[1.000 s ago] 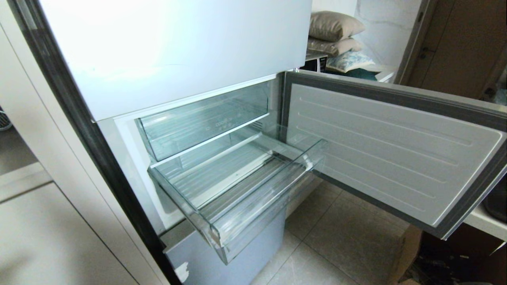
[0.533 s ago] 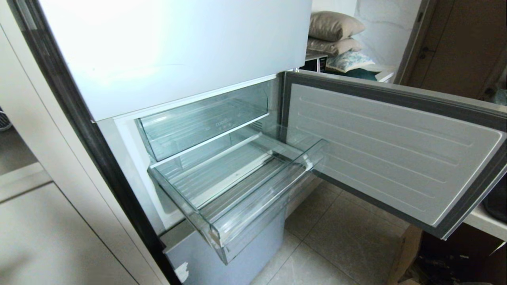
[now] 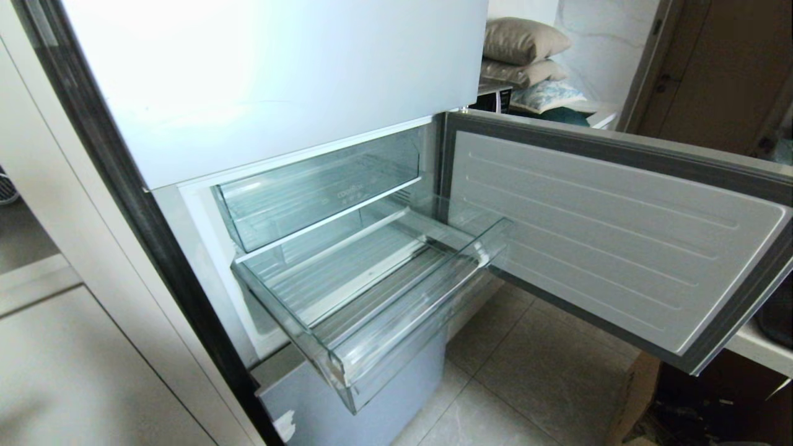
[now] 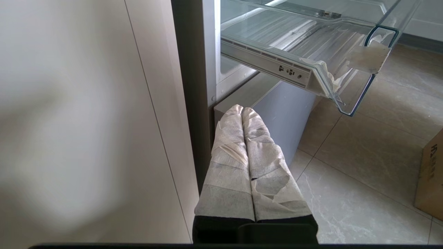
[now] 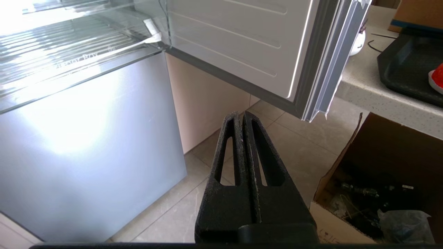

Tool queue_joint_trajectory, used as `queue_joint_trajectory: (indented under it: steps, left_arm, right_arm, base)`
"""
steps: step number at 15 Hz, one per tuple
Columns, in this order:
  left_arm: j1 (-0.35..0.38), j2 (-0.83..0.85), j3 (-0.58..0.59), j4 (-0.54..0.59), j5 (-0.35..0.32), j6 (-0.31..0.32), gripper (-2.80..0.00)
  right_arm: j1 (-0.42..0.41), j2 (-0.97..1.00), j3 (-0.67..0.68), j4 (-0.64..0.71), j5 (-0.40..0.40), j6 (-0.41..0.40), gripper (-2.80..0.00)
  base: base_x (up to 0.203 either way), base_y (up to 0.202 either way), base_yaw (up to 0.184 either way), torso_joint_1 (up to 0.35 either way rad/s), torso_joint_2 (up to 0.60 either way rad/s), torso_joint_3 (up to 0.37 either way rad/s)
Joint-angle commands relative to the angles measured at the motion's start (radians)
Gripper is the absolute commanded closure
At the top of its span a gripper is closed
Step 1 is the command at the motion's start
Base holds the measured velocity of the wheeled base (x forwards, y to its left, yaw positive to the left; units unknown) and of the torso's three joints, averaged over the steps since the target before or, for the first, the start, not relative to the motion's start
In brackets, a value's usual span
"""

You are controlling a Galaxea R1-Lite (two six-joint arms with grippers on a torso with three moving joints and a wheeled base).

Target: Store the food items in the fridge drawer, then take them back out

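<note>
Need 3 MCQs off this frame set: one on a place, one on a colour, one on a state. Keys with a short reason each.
1. Where does the pulled-out fridge drawer sit?
A. Above the clear bin with lettering
B. Below the clear bin with lettering
C. On the floor

2. What colour is the tray on the counter in the right wrist view?
A. Black
B. White
C. Green

3. What state is the right gripper in?
A. Wide open
B. Shut on a toy fruit
C. Shut, holding nothing

Answers:
1. B: in the head view the open drawer juts out just under the lettered bin.
2. A: the tray is dark black against the pale counter.
3. C: its black fingers press together with nothing between them, hanging over the floor tiles.
</note>
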Motion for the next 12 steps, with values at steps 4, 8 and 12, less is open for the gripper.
queue_joint_trajectory:
  steps: [4,8,12]
  left_arm:
    - [0.000,0.000,0.000,0.000,0.000,0.000,0.00]
    - [0.000,0.000,0.000,0.000,0.000,0.001,0.00]
    - [0.000,0.000,0.000,0.000,0.000,0.000,0.00]
  right_arm:
    - [0.000,0.000,0.000,0.006,0.001,0.008,0.00]
    - [0.000,0.000,0.000,0.006,0.001,0.011,0.00]
    - [0.000,0.000,0.000,0.006,0.000,0.011,0.00]
  base:
    - [0.000,0.000,0.000,0.000,0.00,0.000]
    - [0.001,-0.006,0.137,0.001,0.00,0.003]
    - [0.001,-0.007,0.175,0.002,0.00,0.004]
